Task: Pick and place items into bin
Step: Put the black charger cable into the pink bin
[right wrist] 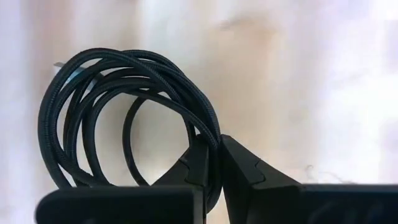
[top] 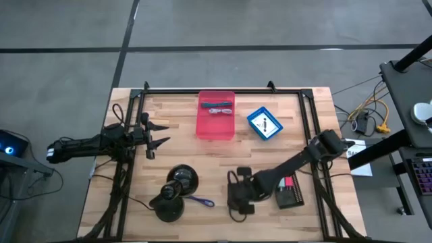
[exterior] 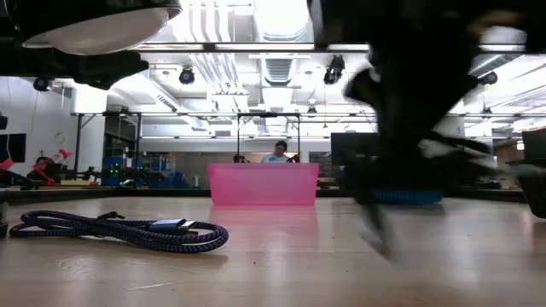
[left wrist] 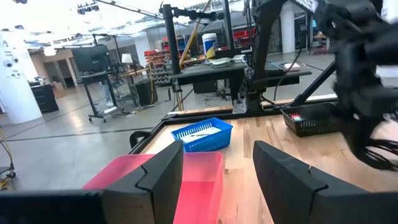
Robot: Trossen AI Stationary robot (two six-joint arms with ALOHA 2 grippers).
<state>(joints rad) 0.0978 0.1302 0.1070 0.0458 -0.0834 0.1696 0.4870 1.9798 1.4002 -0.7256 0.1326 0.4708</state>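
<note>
Two strands of the black coiled cable [right wrist: 124,118] sit pinched between my right claw [right wrist: 211,165], low on the tabletop [top: 304,135] near its front edge. Braided and springy, its loose loops could slip free or snag when lifted toward the pink bin [top: 215,116]. My left claw [left wrist: 217,177] waits spread apart.

In the low view the right arm [exterior: 409,94] is a dark blur that covers most of the blue basket [exterior: 405,195] behind it. From above, the pink bin [top: 215,125] holds two coiled cables, one dark and one white; the contents of the blue basket are too small to tell. The black coiled cable [right wrist: 112,118] is partly hidden behind the right gripper [right wrist: 211,168] in the right wrist view.
</note>
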